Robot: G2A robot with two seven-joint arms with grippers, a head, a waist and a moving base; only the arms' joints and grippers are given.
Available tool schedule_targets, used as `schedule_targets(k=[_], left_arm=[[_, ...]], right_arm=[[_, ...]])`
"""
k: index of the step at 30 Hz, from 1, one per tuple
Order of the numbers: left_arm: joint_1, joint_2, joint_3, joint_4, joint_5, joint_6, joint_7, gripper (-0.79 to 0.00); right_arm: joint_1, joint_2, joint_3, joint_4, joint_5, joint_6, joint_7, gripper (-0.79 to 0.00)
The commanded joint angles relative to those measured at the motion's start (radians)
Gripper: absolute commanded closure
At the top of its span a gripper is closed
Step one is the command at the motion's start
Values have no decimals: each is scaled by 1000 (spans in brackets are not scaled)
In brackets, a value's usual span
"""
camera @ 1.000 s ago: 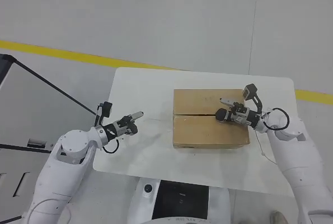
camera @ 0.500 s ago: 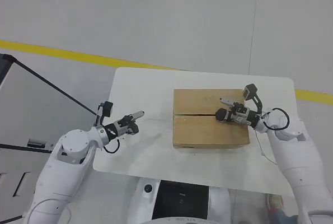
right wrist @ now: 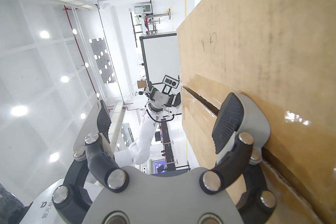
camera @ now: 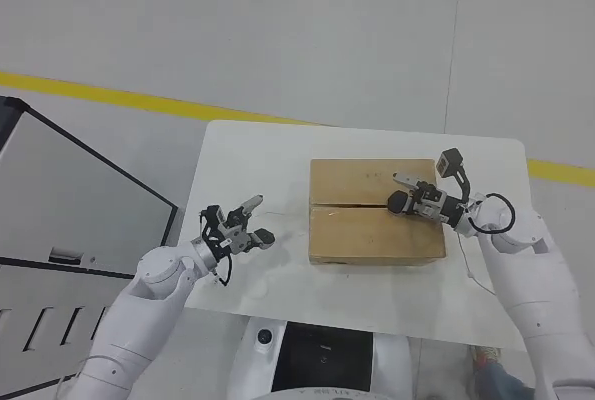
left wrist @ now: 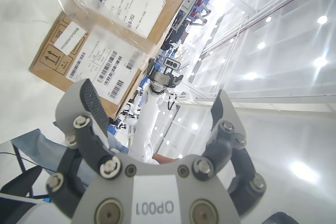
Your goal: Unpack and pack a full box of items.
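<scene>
Closed box (camera: pixel 372 228) on worktop (camera: pixel 257 160), right gripper (camera: pixel 395 194) fingers spread at its seam (one touching), left gripper (camera: pixel 259 222) fingers wide, empty.

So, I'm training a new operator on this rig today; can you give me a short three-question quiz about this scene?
1. True or false: the brown cardboard box has its top flaps closed.
2. Fill in: the left pincer, beside the box over the white table, is ____ (open/shut).
3. Which pincer has a finger at the box's centre seam? A left pincer, B right pincer.
Key: 1 true; 2 open; 3 B.
</scene>
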Motion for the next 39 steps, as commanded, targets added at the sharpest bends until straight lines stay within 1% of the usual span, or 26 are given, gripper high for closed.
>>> schedule_targets(k=[1, 3, 5, 7, 8, 10, 11, 17, 19, 21, 24, 28, 32, 36, 39], left_arm=[[0, 0, 0, 0, 9, -1, 1, -785], [1, 0, 1, 4, 13, -1, 8, -785], [3, -4, 15, 11, 23, -18, 51, -785], [16, -14, 45, 19, -6, -49, 98, -785], [19, -19, 54, 21, -21, -80, 119, -785], [38, -33, 76, 28, -110, -122, 182, -785], [42, -37, 91, 24, -113, -138, 200, -785], [44, -38, 99, 21, -107, -138, 198, -785], [39, -40, 99, 23, -79, -166, 224, -785], [23, -51, 116, 60, -117, -192, 290, -785], [-24, -72, 190, 127, -52, -254, 380, -785], [-86, -101, 265, 225, -64, -303, 432, -785], [-117, -121, 304, 284, -63, -351, 473, -785], [-143, -141, 331, 336, -65, -397, 532, -785], [-163, -154, 347, 369, -57, -420, 556, -785]], right_arm=[[0, 0, 0, 0, 0, 0, 0, -785], [0, 0, 0, 0, 0, 0, 0, -785], [0, 0, 0, 0, 0, 0, 0, -785], [0, 0, 0, 0, 0, 0, 0, -785], [0, 0, 0, 0, 0, 0, 0, -785], [0, 0, 0, 0, 0, 0, 0, -785], [0, 0, 0, 0, 0, 0, 0, -785], [0, 0, 0, 0, 0, 0, 0, -785], [0, 0, 0, 0, 0, 0, 0, -785], [0, 0, 0, 0, 0, 0, 0, -785], [0, 0, 0, 0, 0, 0, 0, -785], [0, 0, 0, 0, 0, 0, 0, -785], [0, 0, 0, 0, 0, 0, 0, -785], [0, 0, 0, 0, 0, 0, 0, -785], [0, 0, 0, 0, 0, 0, 0, -785]])
